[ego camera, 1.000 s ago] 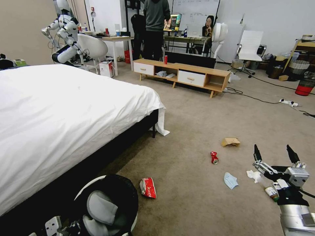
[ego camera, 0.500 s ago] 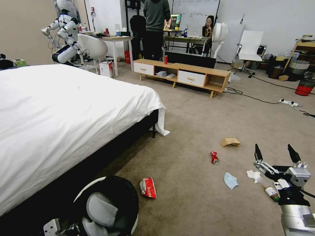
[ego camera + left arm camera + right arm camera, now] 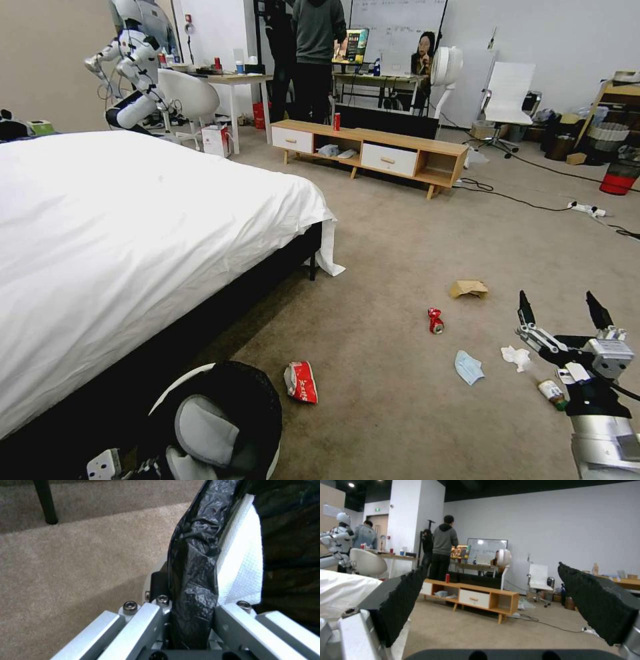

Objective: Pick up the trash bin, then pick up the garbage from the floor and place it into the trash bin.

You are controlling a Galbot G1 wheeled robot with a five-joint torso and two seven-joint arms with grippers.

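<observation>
Right claw (image 3: 563,308) slightly raised, spread wide, left claw (image 3: 191,620) clenching black-lined white trash bin (image 3: 220,420) rim

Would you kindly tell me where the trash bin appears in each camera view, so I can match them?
Head view: the trash bin sits at lower left, beside the bed.
Left wrist view: its bag-lined rim is clamped in the left pincer.
Right wrist view: faces elsewhere; the open right pincer frames the wooden TV cabinet.
Shared landmark: the beige carpet.
</observation>
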